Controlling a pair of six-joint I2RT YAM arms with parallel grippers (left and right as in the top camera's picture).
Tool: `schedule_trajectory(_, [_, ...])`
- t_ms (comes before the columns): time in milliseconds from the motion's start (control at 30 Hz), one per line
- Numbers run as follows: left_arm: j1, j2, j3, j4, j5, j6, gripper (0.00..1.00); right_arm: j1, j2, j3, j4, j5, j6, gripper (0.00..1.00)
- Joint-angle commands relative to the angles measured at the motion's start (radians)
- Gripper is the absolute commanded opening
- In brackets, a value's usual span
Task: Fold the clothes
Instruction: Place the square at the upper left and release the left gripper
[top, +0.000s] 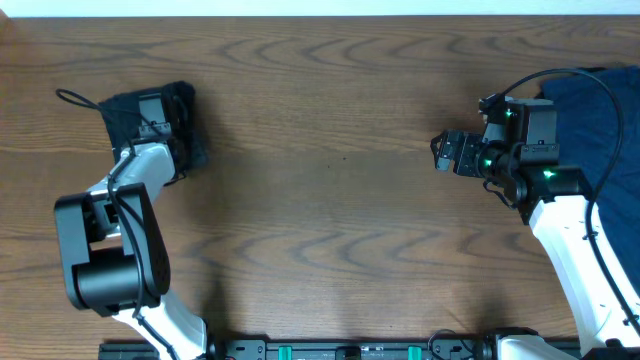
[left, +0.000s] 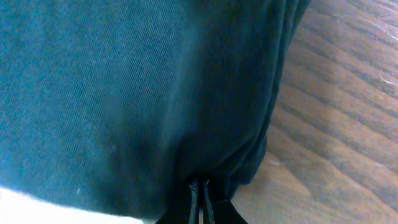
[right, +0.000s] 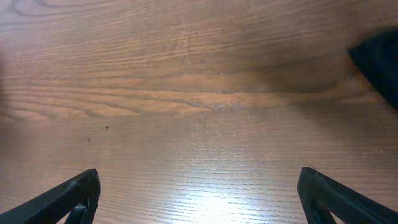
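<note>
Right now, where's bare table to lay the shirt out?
Bare: the wide table centre, between left gripper and open right gripper. Crowded: far-left corner, where the left gripper pinches the bunched T-shirt, and the right edge under the navy clothes pile.

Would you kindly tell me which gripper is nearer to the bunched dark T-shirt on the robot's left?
Left. The left gripper is on the dark T-shirt, fingers shut on its fabric; the right gripper hangs open above the wood table, far across from it.
</note>
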Motion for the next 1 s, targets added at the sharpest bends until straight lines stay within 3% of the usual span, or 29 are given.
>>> schedule_trajectory(0, [0.008, -0.076, -0.015, -0.005, -0.014, 0.012, 0.06, -0.006, -0.014, -0.003, 0.000, 0.007, -0.013, 0.99])
schedule_trajectory(400, [-0.032, -0.426, -0.014, -0.056, 0.158, -0.068, 0.08, -0.006, -0.014, -0.003, 0.000, 0.007, -0.013, 0.99])
schedule_trajectory(467, [-0.039, -0.462, -0.014, -0.059, 0.161, -0.068, 0.23, -0.006, -0.014, -0.003, 0.000, 0.007, -0.013, 0.99])
schedule_trajectory(567, [-0.040, -0.496, -0.014, -0.058, 0.161, -0.067, 0.63, -0.006, -0.014, -0.003, 0.000, 0.007, -0.013, 0.99])
schedule_trajectory(633, [-0.040, -0.505, -0.014, -0.058, 0.161, -0.067, 0.95, -0.006, -0.014, -0.003, 0.000, 0.007, -0.013, 0.99])
schedule_trajectory(667, [-0.040, -0.505, -0.014, -0.058, 0.161, -0.067, 0.98, -0.006, -0.014, -0.003, 0.000, 0.007, -0.013, 0.99])
schedule_trajectory(967, [-0.040, -0.504, -0.014, -0.063, 0.161, -0.067, 0.98, -0.006, -0.014, -0.003, 0.000, 0.007, -0.013, 0.99])
